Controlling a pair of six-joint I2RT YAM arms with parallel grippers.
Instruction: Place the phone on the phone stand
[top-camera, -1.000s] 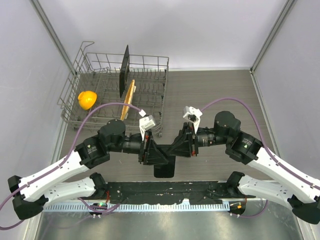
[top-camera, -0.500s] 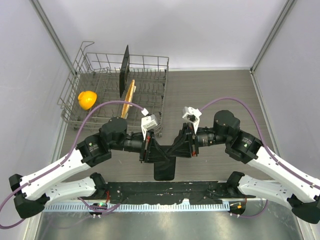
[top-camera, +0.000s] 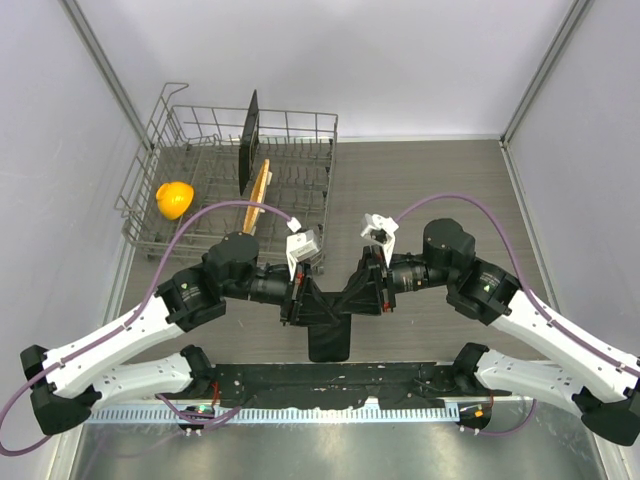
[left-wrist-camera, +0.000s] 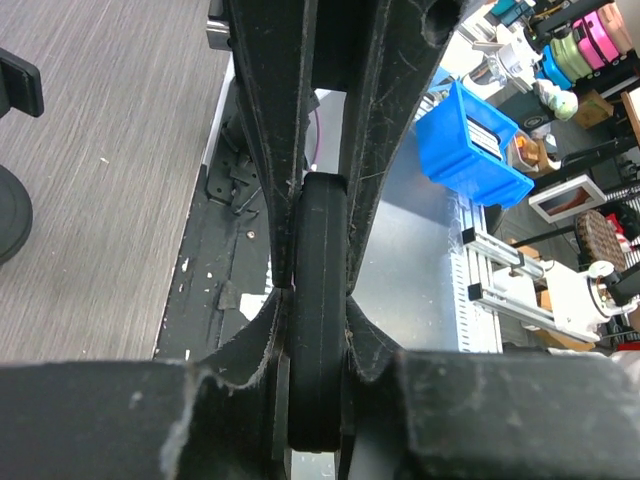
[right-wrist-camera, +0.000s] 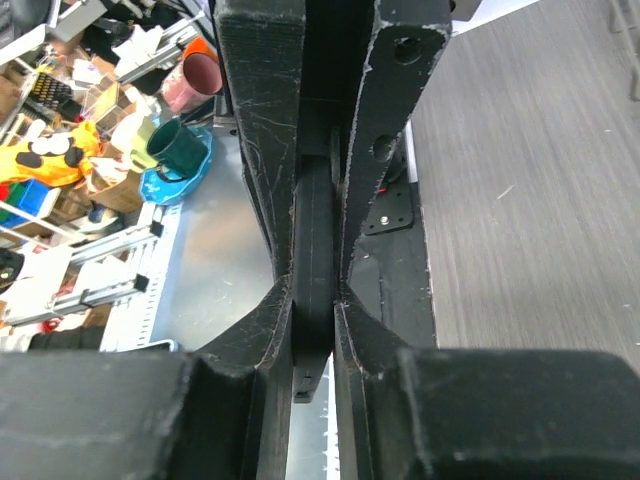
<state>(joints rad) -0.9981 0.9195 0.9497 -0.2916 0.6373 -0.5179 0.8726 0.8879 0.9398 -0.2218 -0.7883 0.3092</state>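
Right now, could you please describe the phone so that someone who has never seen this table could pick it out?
On the grey table, look at the near middle. There the left gripper and the right gripper meet, and both clamp the phone. It is a thin black slab, not the black plate standing upright in the wire rack.

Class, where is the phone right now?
Top view: the phone is at centre front, clamped between the left end effector and right end effector.
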